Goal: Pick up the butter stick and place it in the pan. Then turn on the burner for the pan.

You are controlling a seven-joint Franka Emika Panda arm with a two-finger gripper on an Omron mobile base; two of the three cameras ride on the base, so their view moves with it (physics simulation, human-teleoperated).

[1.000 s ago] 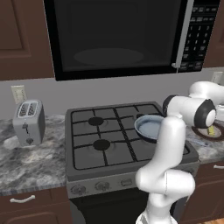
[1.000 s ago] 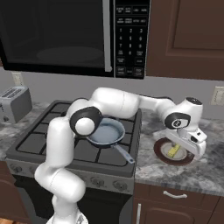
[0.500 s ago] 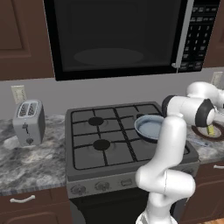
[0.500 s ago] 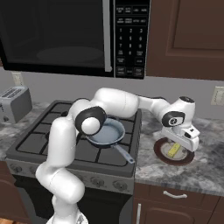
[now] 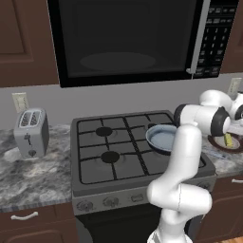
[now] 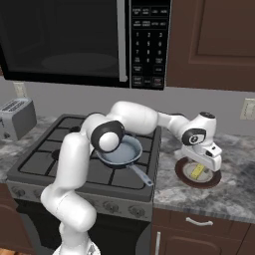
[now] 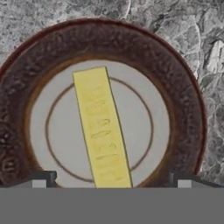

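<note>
Granite tabletop point(image 6: 234, 194) runs either side of a 4-burner stove point(image 6: 55, 154), with a microwave point(image 6: 74, 40) mounted above it and dark cabinets over and under. Toaster point(image 5: 31, 132) sits on the left stretch, well apart from the work area. Pan point(image 6: 120, 151) is on the stove's right side, bowl bare, handle pointing toward the front edge and ending near the stove-to-tabletop seam. Just right of the stove, a brown-rimmed plate point(image 6: 185, 175) sits on the tabletop close to the front edge; open granite to its right and behind it up to the wall outlet point(image 6: 247, 108). Butter stick point(image 7: 102, 127) lies flat on the plate's pale centre, slightly tilted off the hand view's vertical, ends reaching toward the brown rim. Arm reaches across over the pan, and the end effector point(image 6: 206, 162) hangs directly above the plate, pointing down. In the hand view its 2 fingertips point(image 7: 43, 178) stand wide apart, 1 on each side of the stick, over the plate's rim, gripping nothing. Whether the tips touch the plate I can't tell.
</note>
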